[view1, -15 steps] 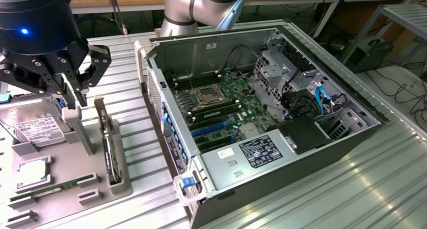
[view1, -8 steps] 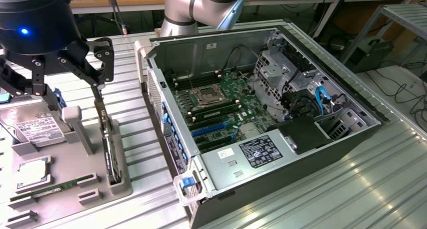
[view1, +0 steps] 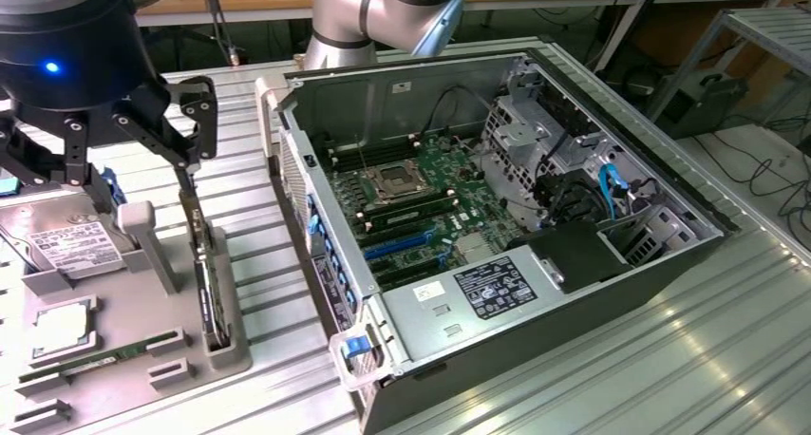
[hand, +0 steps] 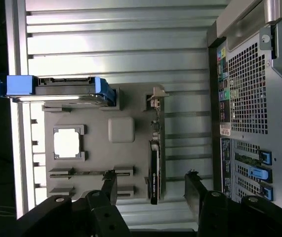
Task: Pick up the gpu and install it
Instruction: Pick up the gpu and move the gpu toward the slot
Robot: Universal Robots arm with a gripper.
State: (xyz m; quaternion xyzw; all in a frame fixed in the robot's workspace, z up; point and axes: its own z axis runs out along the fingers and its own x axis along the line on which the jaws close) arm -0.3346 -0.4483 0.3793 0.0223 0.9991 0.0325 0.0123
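The gpu (view1: pixel 203 269) stands on its long edge in a slot of the grey holder tray (view1: pixel 127 397), at the exterior view's left, with its silver bracket end toward the back. From the wrist it shows edge-on as a thin dark card (hand: pixel 154 170). My gripper (view1: pixel 137 160) hangs a little above it, open, one finger on each side of the card's line and nothing between them. In the wrist view the gripper (hand: pixel 152 190) straddles the card without touching it.
The open computer case (view1: pixel 659 264) lies to the exterior view's right, with the motherboard (view1: pixel 431 202) and blue slots (view1: pixel 403 245) exposed. The tray also holds a hard drive (view1: pixel 64 240), a processor (view1: pixel 61 326) and a memory stick (view1: pixel 108 356). Ribbed metal table (view1: pixel 659 368) all around.
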